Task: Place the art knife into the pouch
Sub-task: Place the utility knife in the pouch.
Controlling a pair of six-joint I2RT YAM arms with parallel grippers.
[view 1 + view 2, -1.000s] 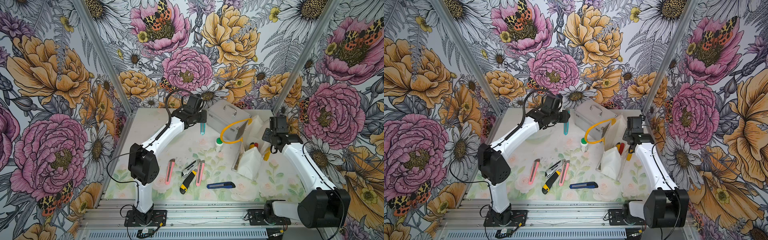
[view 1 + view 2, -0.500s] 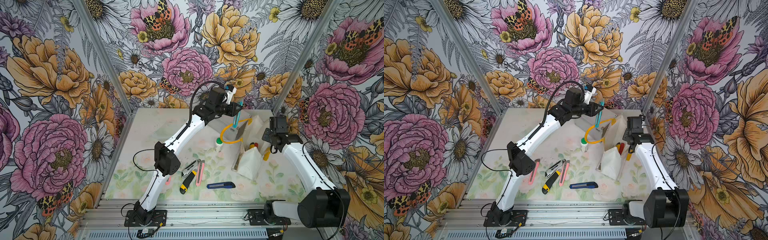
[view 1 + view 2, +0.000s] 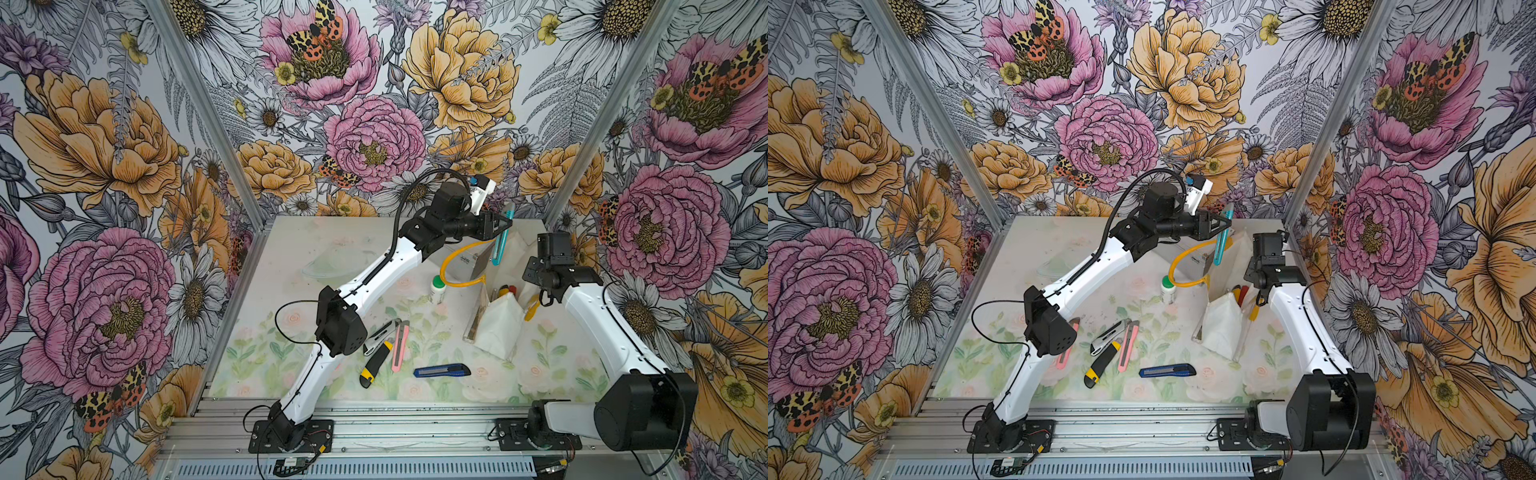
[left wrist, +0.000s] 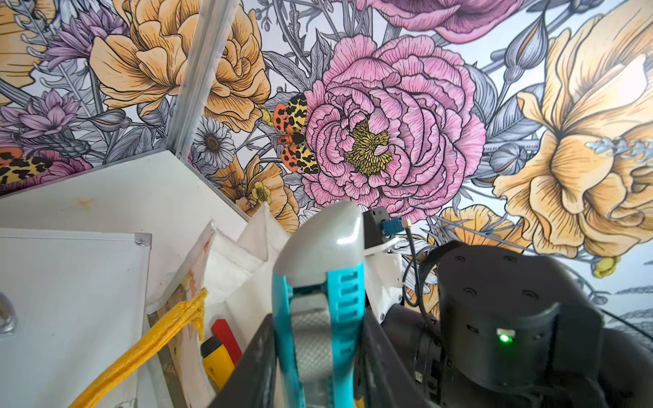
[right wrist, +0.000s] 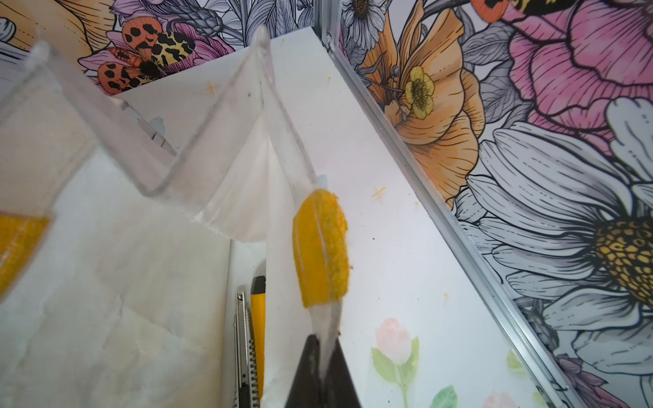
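Left gripper (image 3: 500,225) grasps the teal art knife (image 3: 500,246), which hangs upright over the mouth of the pouch (image 3: 498,328) near the far right corner of the table (image 3: 291,249). Right gripper (image 5: 323,356) is pinched on the pouch rim, holding it open. Risks: released off-line, the knife snags the yellow handle loop (image 3: 451,266) or lands outside, and a slipped rim closes the mouth.

The art knife (image 3: 501,237) over the pouch (image 3: 498,328)
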